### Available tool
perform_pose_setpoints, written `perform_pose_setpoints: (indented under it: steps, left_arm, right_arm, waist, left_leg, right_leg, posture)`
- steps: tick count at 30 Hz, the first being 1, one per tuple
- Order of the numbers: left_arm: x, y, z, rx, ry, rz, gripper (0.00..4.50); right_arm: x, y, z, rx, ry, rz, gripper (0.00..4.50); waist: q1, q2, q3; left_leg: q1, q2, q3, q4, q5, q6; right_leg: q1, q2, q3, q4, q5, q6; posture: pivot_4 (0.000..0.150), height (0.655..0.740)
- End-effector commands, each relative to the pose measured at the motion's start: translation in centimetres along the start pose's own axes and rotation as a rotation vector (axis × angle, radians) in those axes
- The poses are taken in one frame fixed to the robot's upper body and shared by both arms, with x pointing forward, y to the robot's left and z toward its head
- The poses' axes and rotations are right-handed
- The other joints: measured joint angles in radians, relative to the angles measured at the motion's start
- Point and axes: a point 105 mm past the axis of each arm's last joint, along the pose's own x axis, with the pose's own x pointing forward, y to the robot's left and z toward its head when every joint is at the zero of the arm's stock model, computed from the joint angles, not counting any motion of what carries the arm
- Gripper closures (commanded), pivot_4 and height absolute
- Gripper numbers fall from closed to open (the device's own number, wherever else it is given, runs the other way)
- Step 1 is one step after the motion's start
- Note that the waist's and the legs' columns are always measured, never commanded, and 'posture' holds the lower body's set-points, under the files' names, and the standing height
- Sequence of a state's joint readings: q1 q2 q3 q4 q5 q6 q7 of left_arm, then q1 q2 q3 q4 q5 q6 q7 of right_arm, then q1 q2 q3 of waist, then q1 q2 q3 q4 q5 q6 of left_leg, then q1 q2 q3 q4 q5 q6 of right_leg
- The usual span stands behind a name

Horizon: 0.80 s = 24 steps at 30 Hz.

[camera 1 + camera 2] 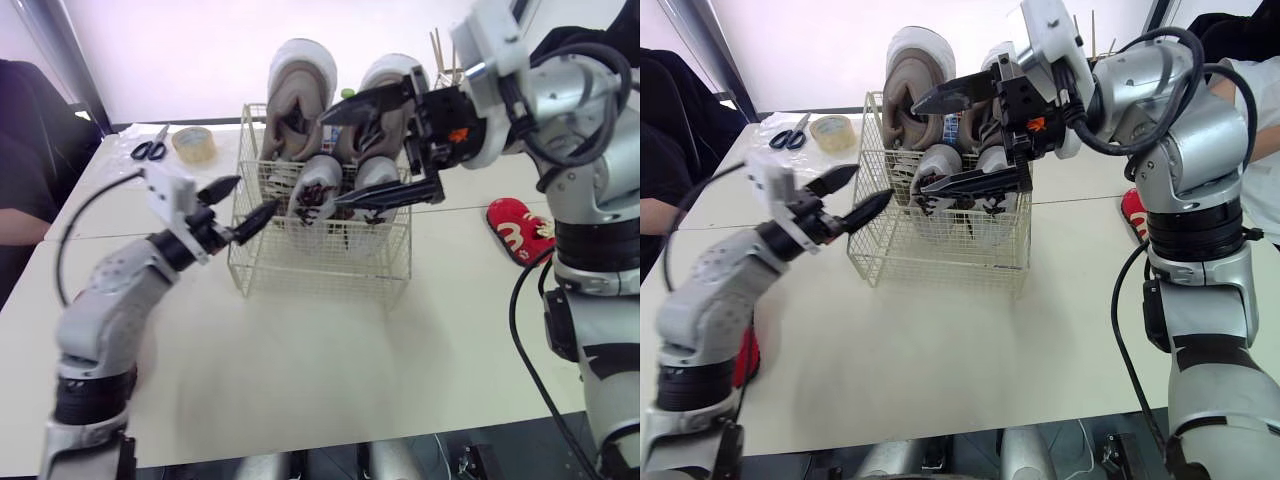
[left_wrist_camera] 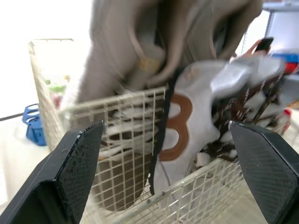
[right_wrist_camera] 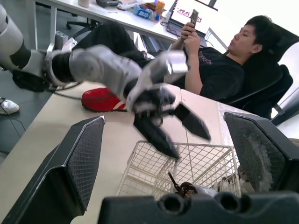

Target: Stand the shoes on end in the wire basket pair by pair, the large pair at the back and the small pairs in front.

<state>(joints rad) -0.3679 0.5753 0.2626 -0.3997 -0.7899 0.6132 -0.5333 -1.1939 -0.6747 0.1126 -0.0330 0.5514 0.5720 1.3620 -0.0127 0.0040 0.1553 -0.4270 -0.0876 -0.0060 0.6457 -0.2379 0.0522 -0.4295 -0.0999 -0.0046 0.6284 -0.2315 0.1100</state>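
The wire basket (image 1: 320, 268) stands mid-table. A large beige pair (image 1: 298, 95) stands on end at its back. A small grey pair with brown laces (image 1: 315, 192) stands in front of them inside the basket. My right gripper (image 1: 330, 160) is open, one finger in front of the large pair and one across the small pair, holding nothing. My left gripper (image 1: 255, 196) is open just off the basket's left wall, pointing at it. One red shoe (image 1: 520, 230) lies on the table at the right. Another red shoe (image 3: 100, 100) lies by my left arm.
Scissors (image 1: 150, 148) and a tape roll (image 1: 194, 144) lie at the table's back left. A seated person (image 3: 224, 65) holding a phone is at the left side, and another person's sleeve shows at the far right. Bare tabletop lies in front of the basket.
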Motion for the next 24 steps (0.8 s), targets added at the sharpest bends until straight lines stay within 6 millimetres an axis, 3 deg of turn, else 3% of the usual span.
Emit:
perform_pose_setpoints:
  steps: [1, 4, 7, 10, 15, 17, 19, 24]
  left_arm:
    - [-1.7, -1.3, 2.1, -0.028, -0.012, -0.088, 0.06]
    - [-3.3, -1.8, 2.6, -0.041, 0.042, -0.140, 0.06]
    - [-4.3, -2.3, 3.2, -0.032, 0.082, -0.181, 0.06]
    - [-4.8, -2.6, 3.4, -0.014, 0.128, -0.222, 0.06]
    - [-5.1, -3.4, 3.9, -0.014, 0.165, -0.305, 0.06]
    - [-4.7, -3.9, 4.0, -0.024, 0.154, -0.331, 0.06]
    - [-4.1, -4.0, 3.9, -0.028, 0.145, -0.371, 0.06]
    - [-3.0, -4.8, 3.4, -0.060, 0.134, -0.448, 0.06]
  right_arm:
    - [-0.5, -0.3, 1.1, -0.051, -0.014, -0.023, 0.00]
    - [-1.3, -0.6, 0.9, -0.037, 0.000, -0.062, 0.00]
    - [-3.4, -1.4, 0.5, -0.011, 0.034, -0.174, 0.00]
    - [-6.2, -2.4, 0.0, 0.031, 0.077, -0.335, 0.00]
    - [-13.1, -4.3, -1.9, 0.154, 0.224, -0.772, 0.00]
    - [-15.2, -4.0, -3.5, 0.202, 0.311, -0.884, 0.00]
    - [-17.5, -3.0, -6.4, 0.293, 0.448, -1.025, 0.00]
    - [-21.6, 0.8, -12.1, 0.452, 0.684, -1.208, 0.00]
  waist:
    - [0.000, 0.000, 0.000]
    - [0.001, -0.001, 0.001]
    - [0.006, -0.001, 0.002]
    - [0.006, -0.001, 0.002]
    - [0.003, 0.000, 0.003]
    - [0.003, 0.000, 0.003]
    - [0.006, -0.001, 0.002]
    - [0.005, 0.000, 0.003]
  left_leg:
    - [0.000, 0.000, 0.000, 0.000, 0.000, 0.000]
    - [0.000, 0.000, 0.000, 0.000, 0.000, 0.000]
    - [0.000, 0.000, 0.000, 0.000, 0.000, 0.000]
    - [0.000, -0.001, 0.000, 0.000, 0.000, 0.000]
    - [0.000, -0.001, 0.000, -0.003, -0.001, 0.001]
    - [0.000, -0.001, 0.000, -0.006, -0.001, 0.000]
    - [0.000, -0.001, 0.000, -0.008, 0.000, 0.000]
    - [0.000, -0.001, 0.001, -0.012, 0.000, 0.000]
  right_leg:
    - [0.000, 0.000, 0.000, 0.000, 0.000, 0.000]
    - [0.000, 0.000, 0.000, 0.000, 0.000, -0.001]
    - [-0.001, 0.000, 0.000, -0.001, -0.001, -0.001]
    - [-0.002, -0.001, 0.000, -0.003, -0.001, -0.002]
    - [-0.002, -0.001, 0.000, -0.008, -0.001, -0.002]
    - [-0.002, -0.001, 0.000, -0.009, -0.001, -0.002]
    - [0.001, -0.002, 0.000, -0.011, -0.001, -0.003]
    - [0.000, -0.002, 0.000, -0.013, -0.001, -0.003]
  posture:
    - [0.150, 0.7400]
    - [0.150, 0.7400]
    - [0.150, 0.7400]
    - [0.150, 0.7400]
    - [0.150, 0.7400]
    - [0.150, 0.7400]
    - [0.150, 0.7400]
    - [0.150, 0.7400]
